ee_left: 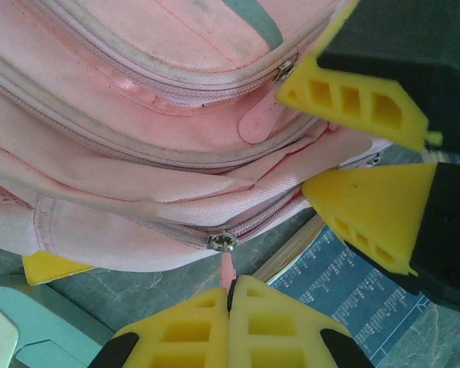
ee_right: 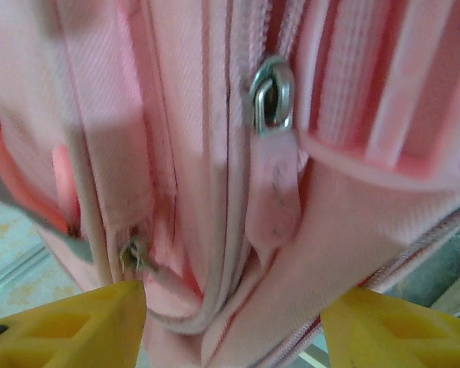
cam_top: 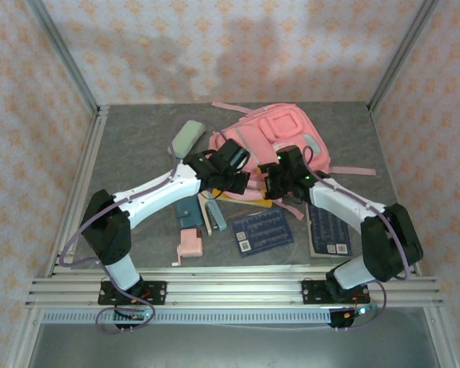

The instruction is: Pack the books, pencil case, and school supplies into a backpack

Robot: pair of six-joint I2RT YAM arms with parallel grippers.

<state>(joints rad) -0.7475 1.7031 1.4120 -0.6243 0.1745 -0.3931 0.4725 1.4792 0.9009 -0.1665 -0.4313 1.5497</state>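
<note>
While the pink backpack [cam_top: 284, 134] lies at twelve o'clock on the table [cam_top: 138, 146], the left gripper [ee_left: 230, 295] pinches a pink zipper pull [ee_left: 227, 268] at its near edge; at three o'clock from it, the right gripper [ee_right: 234, 307] gapes wide astride the fabric

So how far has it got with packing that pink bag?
Nothing looks packed: the pencil case, navy books and stapler lie on the table. Right now the left gripper pinches a zipper pull on the backpack, the right gripper open at its fabric. Unzipping and all loading remain.
</note>
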